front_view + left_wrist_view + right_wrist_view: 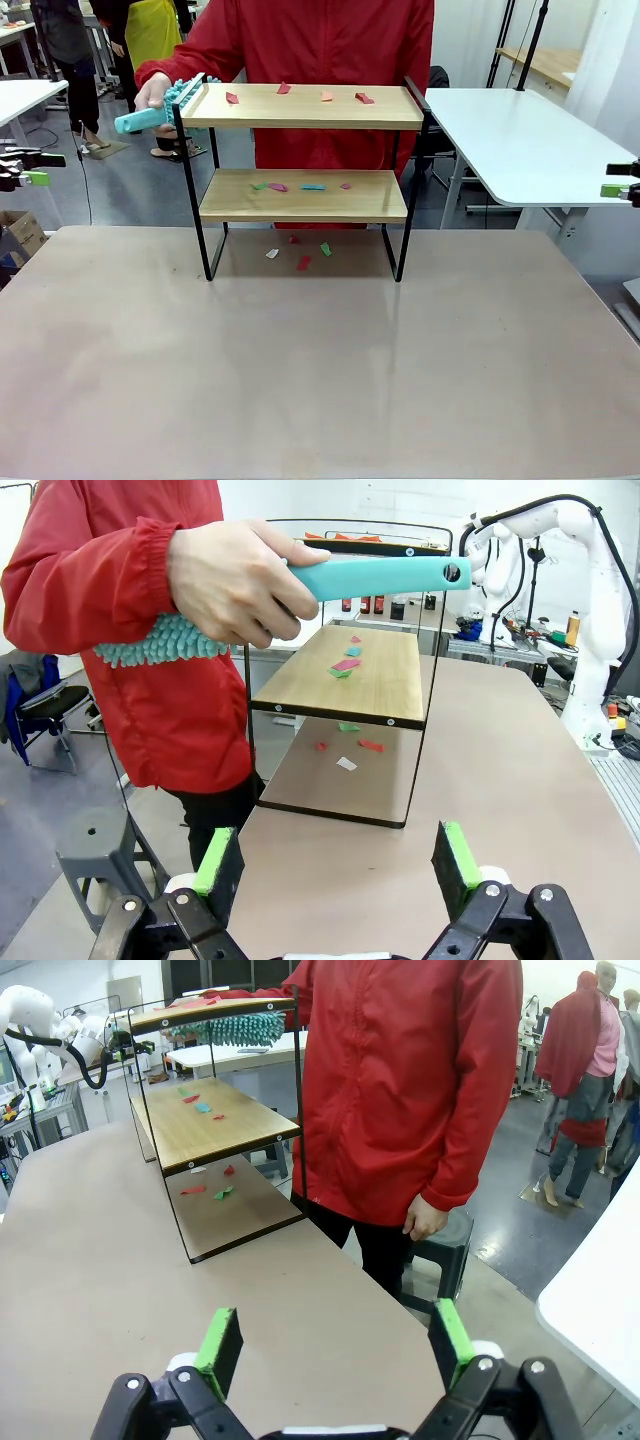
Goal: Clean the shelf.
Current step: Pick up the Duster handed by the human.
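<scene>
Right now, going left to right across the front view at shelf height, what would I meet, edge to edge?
left gripper → person's hand holding the teal duster → shelf, paper scraps on its boards → right gripper

- Shelf (300, 110): light wood-grain boards on a thin black frame.
- Top-board scraps (364, 98): red, with one salmon-pink.
- Lower-board scraps (314, 186): green, magenta and teal.
- Loose scraps (303, 263) toward the counter's far edge: white, red and green.
- Duster (150, 115): turquoise handle and turquoise fluffy head.
- Jacket (330, 40): plain red.
- Counter (320, 370): pale greyish-beige.
- Left gripper (335, 858) and right gripper (335, 1345): black with green pads.
</scene>
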### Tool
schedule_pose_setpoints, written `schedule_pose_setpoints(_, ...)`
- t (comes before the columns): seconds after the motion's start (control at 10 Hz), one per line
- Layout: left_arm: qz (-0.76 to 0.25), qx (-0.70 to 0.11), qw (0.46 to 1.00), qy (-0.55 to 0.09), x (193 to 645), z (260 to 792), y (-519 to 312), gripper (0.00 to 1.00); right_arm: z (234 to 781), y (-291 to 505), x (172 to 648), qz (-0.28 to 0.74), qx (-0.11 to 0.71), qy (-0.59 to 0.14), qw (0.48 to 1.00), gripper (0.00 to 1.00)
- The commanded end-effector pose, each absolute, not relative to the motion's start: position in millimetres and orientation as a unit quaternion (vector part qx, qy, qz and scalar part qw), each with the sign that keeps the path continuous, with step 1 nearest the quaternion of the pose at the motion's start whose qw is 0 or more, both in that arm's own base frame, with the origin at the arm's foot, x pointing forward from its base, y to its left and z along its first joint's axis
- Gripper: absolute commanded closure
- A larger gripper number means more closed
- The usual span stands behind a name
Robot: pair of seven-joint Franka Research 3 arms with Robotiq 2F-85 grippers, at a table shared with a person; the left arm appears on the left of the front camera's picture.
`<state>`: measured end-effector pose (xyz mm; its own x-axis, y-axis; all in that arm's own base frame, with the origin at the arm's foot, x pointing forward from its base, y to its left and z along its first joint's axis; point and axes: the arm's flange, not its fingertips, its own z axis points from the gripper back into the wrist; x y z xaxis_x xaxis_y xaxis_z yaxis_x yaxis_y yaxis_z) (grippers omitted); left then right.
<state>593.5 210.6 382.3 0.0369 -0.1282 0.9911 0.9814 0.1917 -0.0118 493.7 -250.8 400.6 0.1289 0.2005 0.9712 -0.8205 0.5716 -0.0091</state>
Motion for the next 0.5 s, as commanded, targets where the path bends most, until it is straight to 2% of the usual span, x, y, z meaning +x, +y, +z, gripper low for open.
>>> schedule_pose_setpoints(0.0, -0.477, -0.421, 0.582, -0.506, 593.4, 384.5, 210.5, 0.0, 402.7, -250.3, 493.9, 0.367, 0.282, -0.55, 0.695, 0.0)
schedule_pose_setpoints(0.4, -0.477, -0.421, 0.582, -0.506, 593.4, 384.5, 210.5, 0.0, 402.7, -250.3, 493.9, 0.367, 0.282, -0.55, 0.695, 0.0)
